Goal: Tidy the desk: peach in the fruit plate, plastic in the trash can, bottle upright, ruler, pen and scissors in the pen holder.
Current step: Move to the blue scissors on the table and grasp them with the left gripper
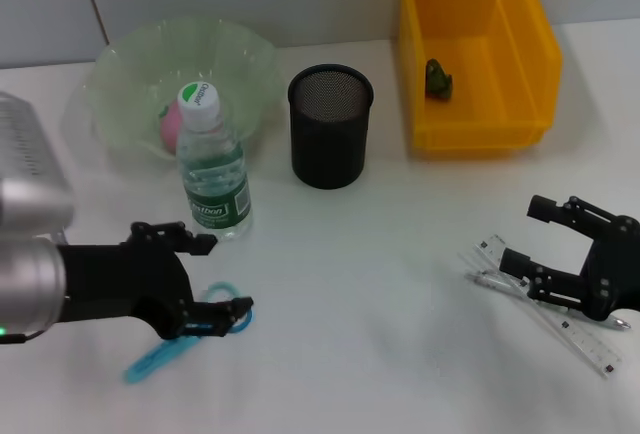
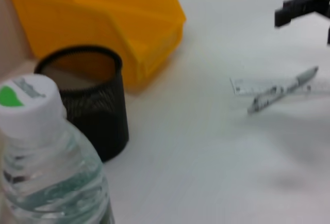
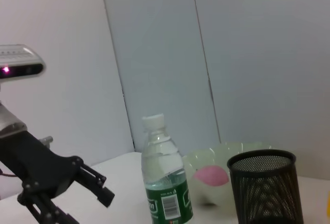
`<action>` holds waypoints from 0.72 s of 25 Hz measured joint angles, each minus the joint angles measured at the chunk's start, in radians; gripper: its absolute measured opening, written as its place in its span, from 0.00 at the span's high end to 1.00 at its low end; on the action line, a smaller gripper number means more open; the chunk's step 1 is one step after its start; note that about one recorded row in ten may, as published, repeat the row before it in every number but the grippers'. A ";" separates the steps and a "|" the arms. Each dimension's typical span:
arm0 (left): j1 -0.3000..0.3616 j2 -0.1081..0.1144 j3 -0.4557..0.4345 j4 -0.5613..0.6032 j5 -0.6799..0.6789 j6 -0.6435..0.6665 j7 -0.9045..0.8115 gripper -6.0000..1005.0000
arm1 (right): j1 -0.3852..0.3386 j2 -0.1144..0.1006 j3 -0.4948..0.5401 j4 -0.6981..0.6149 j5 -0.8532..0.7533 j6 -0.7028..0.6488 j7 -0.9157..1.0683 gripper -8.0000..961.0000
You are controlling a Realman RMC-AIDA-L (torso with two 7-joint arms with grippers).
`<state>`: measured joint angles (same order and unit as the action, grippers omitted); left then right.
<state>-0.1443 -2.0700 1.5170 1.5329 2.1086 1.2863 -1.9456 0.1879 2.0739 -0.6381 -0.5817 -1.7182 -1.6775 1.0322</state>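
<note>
A clear bottle [image 1: 212,166] with a white cap and green label stands upright in front of the green fruit plate [image 1: 135,69], which holds the pink peach [image 1: 170,127]. The black mesh pen holder [image 1: 330,126] stands at centre. A green piece of plastic [image 1: 438,79] lies in the yellow trash can [image 1: 520,89]. My left gripper [image 1: 225,274] is open just above the handles of the light-blue scissors [image 1: 160,356]. My right gripper [image 1: 522,236] is open beside the clear ruler [image 1: 582,342] and the pen [image 1: 498,281], which lies across it.
The left wrist view shows the bottle [image 2: 46,172] close up, the pen holder [image 2: 98,110] and trash can [image 2: 103,22] behind it, and the pen [image 2: 281,95] on the white table. A wall runs close behind the plate and bin.
</note>
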 joint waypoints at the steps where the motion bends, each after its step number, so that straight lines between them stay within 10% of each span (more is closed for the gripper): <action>1: 0.000 0.000 0.000 0.000 0.000 0.000 0.000 0.19 | 0.000 0.000 0.000 0.000 0.000 0.000 0.000 0.13; 18: -0.067 0.000 0.309 0.143 0.527 0.046 -0.500 0.19 | 0.005 0.000 0.000 0.000 -0.002 0.001 0.000 0.13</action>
<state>-0.2109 -2.0704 1.8265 1.6758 2.6356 1.3319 -2.4457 0.1929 2.0741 -0.6381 -0.5812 -1.7202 -1.6765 1.0322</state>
